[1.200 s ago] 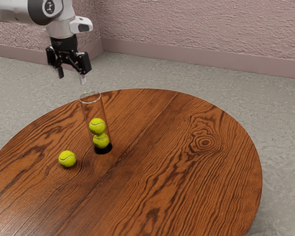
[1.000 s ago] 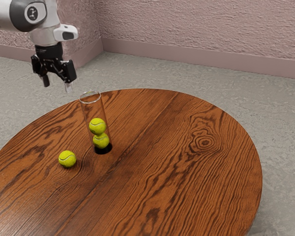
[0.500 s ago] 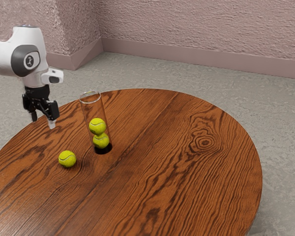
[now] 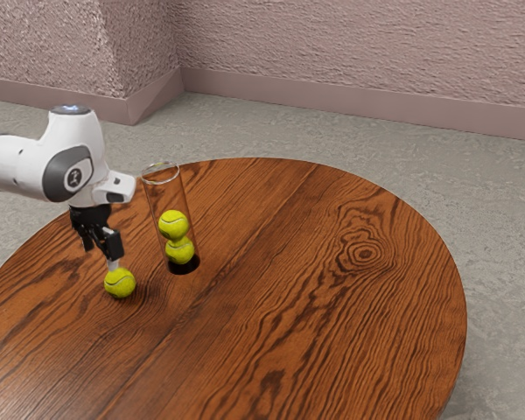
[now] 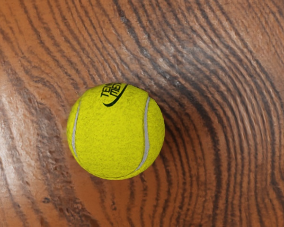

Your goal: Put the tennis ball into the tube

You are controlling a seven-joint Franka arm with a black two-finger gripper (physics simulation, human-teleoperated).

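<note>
Just above and behind the loose tennis ball, my gripper (image 4: 101,256) points down with its fingers apart and nothing held between them. The loose yellow-green ball (image 4: 120,283) rests on the table; one pale fingertip overlaps its upper edge in the exterior view, and whether they touch I cannot tell. In the wrist view the ball (image 5: 116,132) lies on the wood grain, with dark lettering and two pale seams. A clear tube (image 4: 164,194) stands upright beside it, toward the exterior view's right, with a black base and two balls (image 4: 174,225) stacked inside.
The round wooden table (image 4: 289,289) carries the ball and tube. My hand's white side part (image 4: 116,187) is close to the tube's rim in the exterior view. Grey floor and pink textured walls (image 4: 359,52) lie beyond the table.
My hand first moved toward the exterior view's left, away from the tube, and came down; since then it has moved back toward the right and lower, over the loose ball. Balls and tube are unmoved.
</note>
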